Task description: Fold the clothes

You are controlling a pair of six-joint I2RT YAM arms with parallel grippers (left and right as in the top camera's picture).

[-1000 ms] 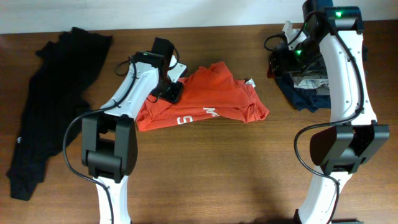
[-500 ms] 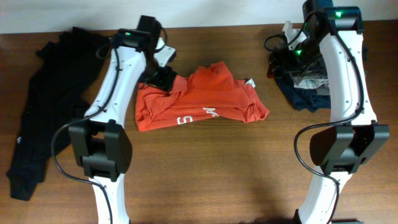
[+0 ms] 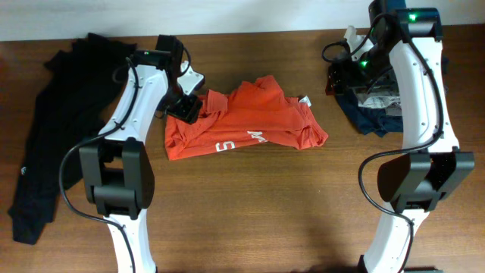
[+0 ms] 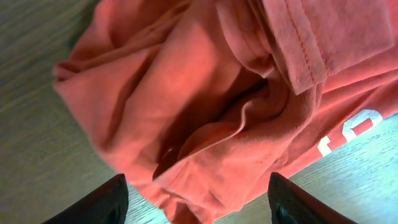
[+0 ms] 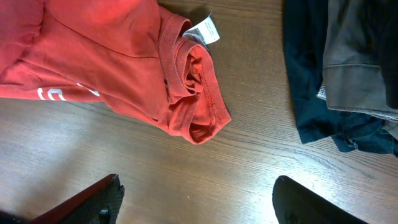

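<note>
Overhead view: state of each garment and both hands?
orange-red T-shirt: crumpled, not folded
black garment: sprawled, not folded
dark pile: heaped, not folded
left hand: open, empty, over the T-shirt's edge
right hand: open, empty

Setting: a robot test bench, most likely a lab. Evidence: two white-and-black arms, left point(image 3: 132, 114) and right point(image 3: 424, 83), stand at the lower edge of a plain wood-grain table point(image 3: 250, 212). They have exposed cables point(image 3: 362, 182), and a green status light point(image 3: 413, 17) shows at upper right. A bare pale wall point(image 3: 250, 15) runs along the top edge. No household furnishings are visible.
</note>
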